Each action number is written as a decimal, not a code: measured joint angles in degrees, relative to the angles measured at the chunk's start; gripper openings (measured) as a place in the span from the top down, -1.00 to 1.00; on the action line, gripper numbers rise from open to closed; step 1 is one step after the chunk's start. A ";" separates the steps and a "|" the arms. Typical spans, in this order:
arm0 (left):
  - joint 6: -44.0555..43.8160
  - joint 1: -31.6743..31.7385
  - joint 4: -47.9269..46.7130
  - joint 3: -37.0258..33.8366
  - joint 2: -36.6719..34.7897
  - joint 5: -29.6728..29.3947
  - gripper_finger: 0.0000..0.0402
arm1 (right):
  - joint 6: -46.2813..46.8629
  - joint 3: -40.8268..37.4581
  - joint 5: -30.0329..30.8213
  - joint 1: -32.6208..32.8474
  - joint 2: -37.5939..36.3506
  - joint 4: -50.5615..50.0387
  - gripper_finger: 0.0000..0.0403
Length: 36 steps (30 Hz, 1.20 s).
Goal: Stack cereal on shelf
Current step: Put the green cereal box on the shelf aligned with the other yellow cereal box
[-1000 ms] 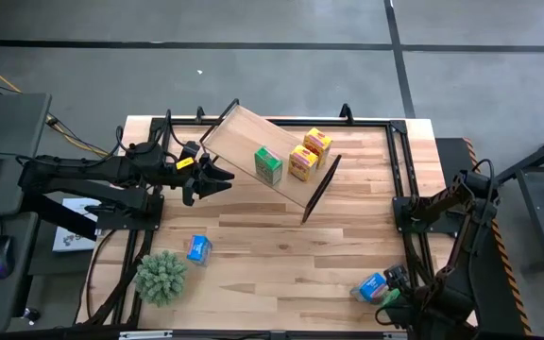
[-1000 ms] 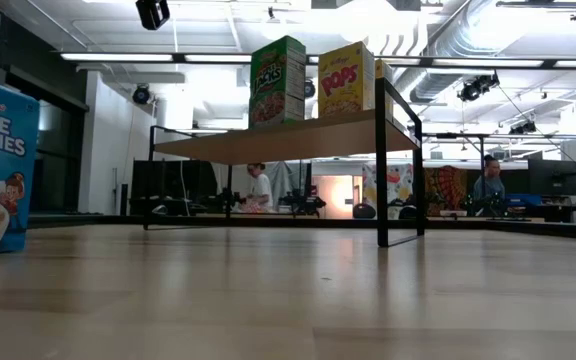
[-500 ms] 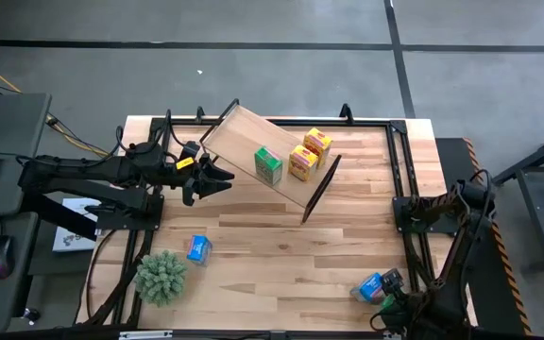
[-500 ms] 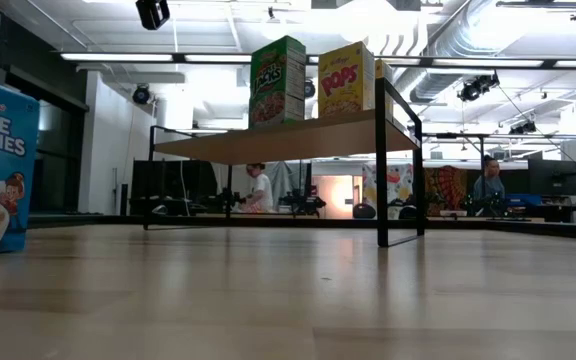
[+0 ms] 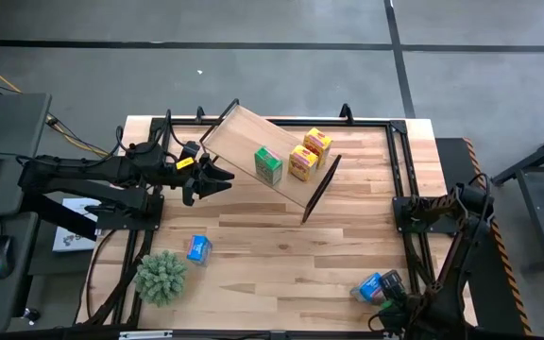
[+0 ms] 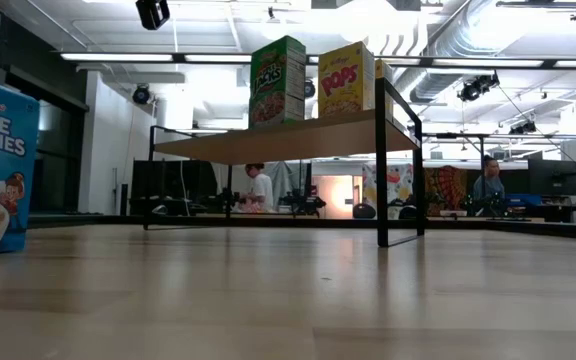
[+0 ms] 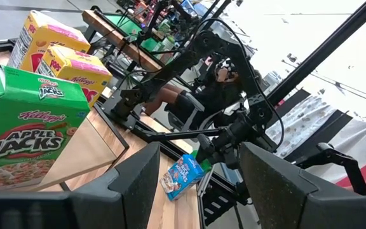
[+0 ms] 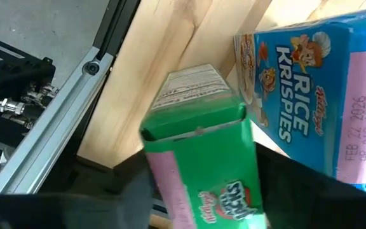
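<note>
I see the shelf (image 5: pixel 270 162) already carrying one green and two yellow cereal boxes. Far from the shelf, at the bench's (image 5: pixel 281 255) near right corner, my right tool (image 8: pixel 199 184) sits around a green box (image 8: pixel 202 159) beside a blue box (image 8: pixel 310 89); the fingers look closing, grip unconfirmed. The left tool (image 5: pixel 217 179) waits half-open just beside the shelf, empty.

three cereal boxes (image 5: pixel 291 159) on shelf (image 5: pixel 244 142), table's far side
</note>
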 joint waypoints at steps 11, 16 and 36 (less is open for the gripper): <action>1.28 0.00 -0.02 0.00 0.00 0.01 -0.05 | 6.54 4.71 -6.28 -2.13 -7.70 -0.43 0.33; 3.06 0.00 0.00 0.00 0.00 -0.01 -0.05 | 12.74 11.29 -3.93 -7.83 -14.92 4.09 0.34; 0.87 0.00 0.77 0.02 -0.02 -0.01 -0.05 | -28.09 48.19 40.76 -55.24 -6.26 10.51 0.34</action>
